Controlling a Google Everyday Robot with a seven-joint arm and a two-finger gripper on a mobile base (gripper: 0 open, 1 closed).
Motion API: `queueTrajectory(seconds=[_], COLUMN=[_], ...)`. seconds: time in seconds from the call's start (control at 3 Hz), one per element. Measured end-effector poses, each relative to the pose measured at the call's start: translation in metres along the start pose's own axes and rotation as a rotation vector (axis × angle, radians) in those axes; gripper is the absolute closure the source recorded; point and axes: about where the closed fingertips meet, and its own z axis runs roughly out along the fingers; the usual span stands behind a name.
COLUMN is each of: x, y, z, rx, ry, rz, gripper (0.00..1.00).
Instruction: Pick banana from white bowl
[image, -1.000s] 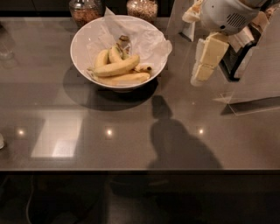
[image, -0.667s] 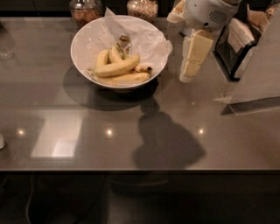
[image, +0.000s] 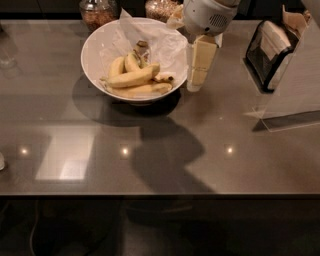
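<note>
our gripper (image: 196, 86) hangs pointing down at a slant from the rounded white wrist housing (image: 207, 15) at the top of the view. we cannot tell whether it is spread or pressed together, since it shows only as one pale cream block. its tip is outside the white bowl (image: 92, 42), just beside the rim on the near-right side. whether it touches the rim we cannot tell.

to the left of the gripper as the camera sees it, the banana (image: 132, 77) lies inside the bowl. it rests on top of the pile, lengthwise across the middle, with one end toward the gripper. beneath it, nearer the camera, lies another long banana (image: 145, 90). a dark-tipped end (image: 166, 78) pokes out between the two on the side closest to the gripper. two shorter bananas (image: 124, 64) lean behind them, farther from the gripper. crumpled white paper (image: 160, 40) lines the bowl and rises at its back edge, close to the wrist housing.

beyond the gripper and the bowl stand two glass jars (image: 97, 11) of brown grains. on the gripper's other side, well apart from it, sits a dark box-like rack (image: 267, 52). the grey table (image: 250, 150) carries all of this. the arm's shadow (image: 165, 150) falls on it below the gripper, toward the camera.
</note>
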Motion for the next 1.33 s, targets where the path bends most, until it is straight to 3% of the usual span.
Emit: queueTrajectory(seconds=[1.0,1.33], x=[-0.037,-0.047], y=[-0.017,-0.021], z=[0.042,0.052], rx=[-0.067,-0.084], ry=[-0.047,-0.061], rz=[-0.092,-0.113], gripper=[0.00,0.06])
